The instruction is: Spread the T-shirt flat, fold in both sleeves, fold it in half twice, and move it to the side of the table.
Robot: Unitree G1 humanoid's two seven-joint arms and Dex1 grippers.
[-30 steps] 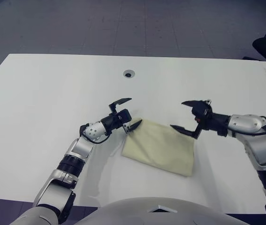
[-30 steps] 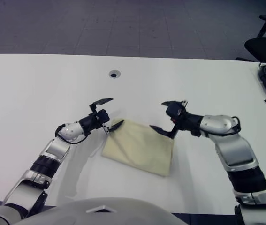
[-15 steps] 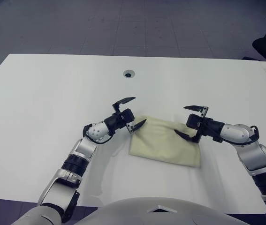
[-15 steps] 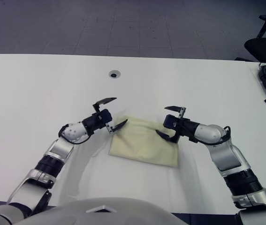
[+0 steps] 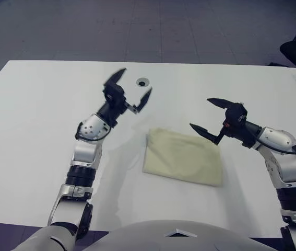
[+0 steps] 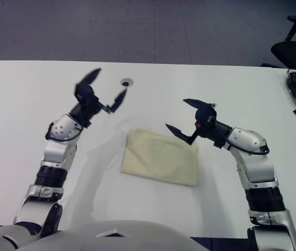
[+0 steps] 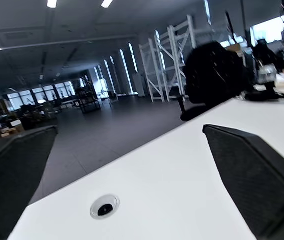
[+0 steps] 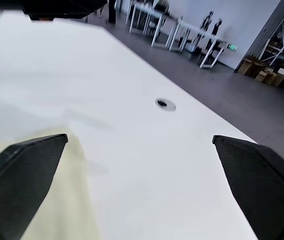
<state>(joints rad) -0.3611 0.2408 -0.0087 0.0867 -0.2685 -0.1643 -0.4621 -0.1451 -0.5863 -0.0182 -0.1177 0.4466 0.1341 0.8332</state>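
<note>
Left pincer (image 5: pixel 133 87) spread wide, empty, up over the bench (image 5: pixel 38 115) by the cable hole (image 5: pixel 143 81). Right pincer (image 5: pixel 202 114) wide open too, empty, hovering at the far right corner of the pale yellow T-shirt (image 5: pixel 181 157), a neat folded rectangle lying flat mid-bench.

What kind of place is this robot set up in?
Most likely a large open lab or industrial office floor. The white table has a cable hole, an office chair stands past its far corner, and tall metal racks and ceiling strip lights show in the hall behind.
</note>
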